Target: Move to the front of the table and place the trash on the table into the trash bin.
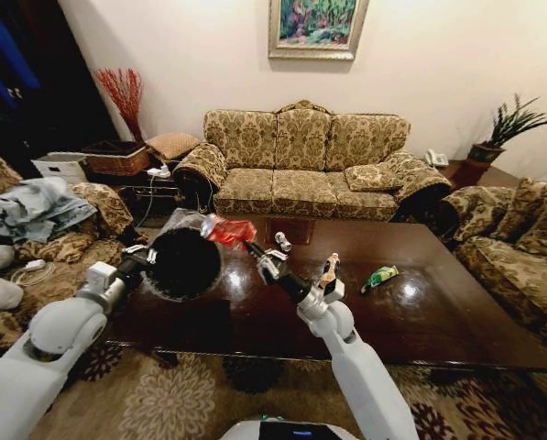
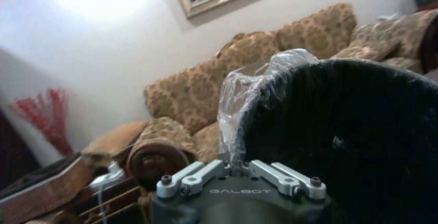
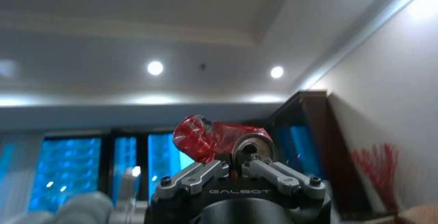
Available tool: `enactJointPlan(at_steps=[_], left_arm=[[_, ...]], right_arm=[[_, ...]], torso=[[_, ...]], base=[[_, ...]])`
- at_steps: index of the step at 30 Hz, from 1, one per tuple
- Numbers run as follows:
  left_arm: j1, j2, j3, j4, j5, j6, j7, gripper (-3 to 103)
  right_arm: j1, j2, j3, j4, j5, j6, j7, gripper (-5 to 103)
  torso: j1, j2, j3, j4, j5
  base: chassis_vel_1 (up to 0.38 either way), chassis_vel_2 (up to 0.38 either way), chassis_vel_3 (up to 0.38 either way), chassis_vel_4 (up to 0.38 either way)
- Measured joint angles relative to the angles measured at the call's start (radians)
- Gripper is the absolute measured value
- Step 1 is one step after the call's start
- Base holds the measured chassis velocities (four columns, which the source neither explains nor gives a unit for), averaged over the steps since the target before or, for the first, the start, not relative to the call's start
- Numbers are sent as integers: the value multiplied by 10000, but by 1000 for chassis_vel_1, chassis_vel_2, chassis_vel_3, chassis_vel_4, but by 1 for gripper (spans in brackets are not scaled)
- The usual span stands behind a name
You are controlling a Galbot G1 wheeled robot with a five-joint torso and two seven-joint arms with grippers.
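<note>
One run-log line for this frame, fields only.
left gripper: holds bin by rim, raised | right gripper: shut on red can at bin mouth | table: three items remain

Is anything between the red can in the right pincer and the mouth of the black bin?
Nothing visible. The right pincer holds the crushed can at the rim of the bin, which the left pincer holds tilted, with its mouth open toward the can.

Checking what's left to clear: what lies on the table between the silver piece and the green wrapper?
In the head view, the tan bottle stands between the silver piece and green wrapper.
</note>
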State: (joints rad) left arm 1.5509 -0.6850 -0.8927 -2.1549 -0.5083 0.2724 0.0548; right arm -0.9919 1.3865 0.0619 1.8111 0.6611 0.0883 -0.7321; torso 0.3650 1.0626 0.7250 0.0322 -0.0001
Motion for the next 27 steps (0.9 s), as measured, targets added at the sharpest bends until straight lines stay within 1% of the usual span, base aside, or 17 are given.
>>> enactJointPlan(at_steps=[3,6,7,8,9,11,12,13,14,17,19,20,21,22,23,26,27], left_arm=[[70,0,-18,-146,3,-79,63,2],[96,-15,-93,-310,103,-199,149,2],[100,-21,-108,-344,112,-202,153,2],[100,-21,-108,-344,112,-202,153,2],[107,-29,-128,-365,121,-205,153,2],[109,-37,-139,-377,125,-210,154,2],[114,-74,-157,-395,133,-214,153,2],[122,-117,-166,-402,144,-215,144,2],[122,-117,-166,-402,144,-215,144,2],[198,-215,-174,-419,169,-215,140,2],[202,-218,-175,-417,172,-219,140,2],[203,-212,-175,-391,177,-226,140,2],[207,-199,-175,-363,179,-228,139,2],[213,-183,-176,-341,181,-231,141,2],[213,-183,-176,-341,181,-231,141,2],[211,-155,-163,-246,186,-258,144,2],[211,-155,-163,-246,186,-258,144,2]], right_arm=[[169,138,-280,-237,-236,8,20,5],[490,480,-764,-679,-996,200,283,5],[603,616,-897,-839,-1378,291,385,3],[603,616,-897,-839,-1378,291,385,3],[718,714,-1030,-986,-1787,410,589,8],[757,750,-1097,-1050,-1968,473,705,8],[839,869,-1248,-1202,-2331,644,961,19],[880,936,-1291,-1272,-2480,751,1058,24],[880,936,-1291,-1272,-2480,751,1058,24],[941,1088,-1326,-1326,-2679,856,1248,40],[950,1096,-1327,-1326,-2734,860,1258,40],[953,1090,-1306,-1304,-3053,880,1307,51],[953,1075,-1255,-1258,-3404,890,1388,51],[955,1049,-1196,-1220,-3698,910,1437,56],[955,1049,-1196,-1220,-3698,910,1437,56],[1173,859,-1210,-1093,-4098,1110,1468,73],[1173,859,-1210,-1093,-4098,1110,1468,73]], torso=[[0,0,0,1,-1],[0,0,0,-1,1],[0,0,0,-1,2],[0,0,0,-1,2],[0,0,0,1,0],[0,0,0,1,0],[1,-1,1,0,0],[1,0,0,-2,0],[1,0,0,-2,0],[0,0,0,0,0],[0,0,0,0,0],[0,0,0,-1,1],[0,0,0,-2,0],[0,-1,0,-1,1],[0,-1,0,-1,1],[0,0,0,-3,2],[0,0,0,-3,2]], base=[[0,0,0,0],[0,0,0,0],[0,0,0,0],[0,0,0,0],[0,0,0,0],[0,0,0,0],[0,0,0,0],[0,0,0,0],[0,0,0,0],[0,0,0,0],[0,0,0,0],[0,0,0,0],[0,0,0,0],[0,0,0,0],[0,0,0,0],[0,0,0,0],[0,0,0,0]])
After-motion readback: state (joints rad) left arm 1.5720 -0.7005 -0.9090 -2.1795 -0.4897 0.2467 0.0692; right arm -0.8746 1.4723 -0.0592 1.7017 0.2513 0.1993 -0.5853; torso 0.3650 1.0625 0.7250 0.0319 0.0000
